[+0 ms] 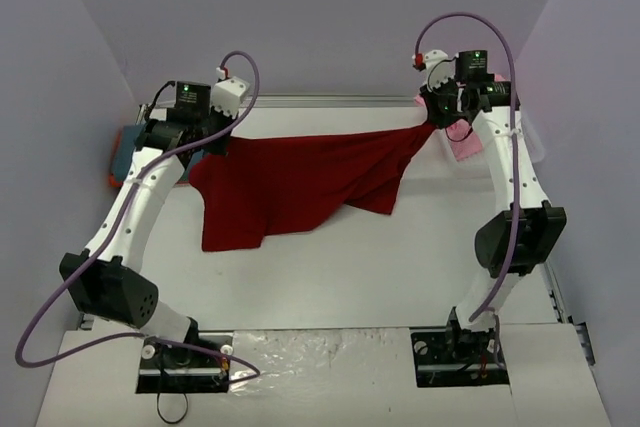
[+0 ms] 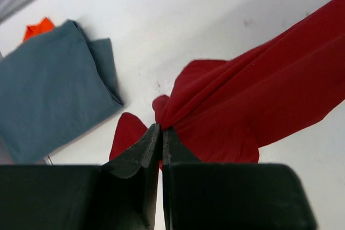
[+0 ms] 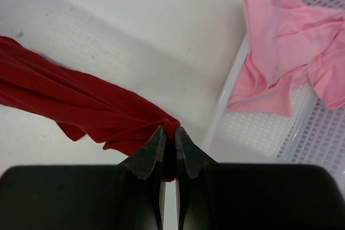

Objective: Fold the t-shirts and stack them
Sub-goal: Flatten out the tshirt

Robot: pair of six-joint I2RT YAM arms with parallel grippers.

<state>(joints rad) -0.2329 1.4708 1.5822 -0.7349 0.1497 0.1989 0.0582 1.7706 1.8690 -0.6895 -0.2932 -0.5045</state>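
The dark red t-shirt is soft and floppy, so it is best held by its corners. It looks plain and wrinkly, sagging over the table. The left gripper and right gripper each pinch one end tight.

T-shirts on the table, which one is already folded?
The teal-blue cloth t-shirt, a neat folded block at far left; the dark red t-shirt hangs stretched, the pink one lies crumpled.
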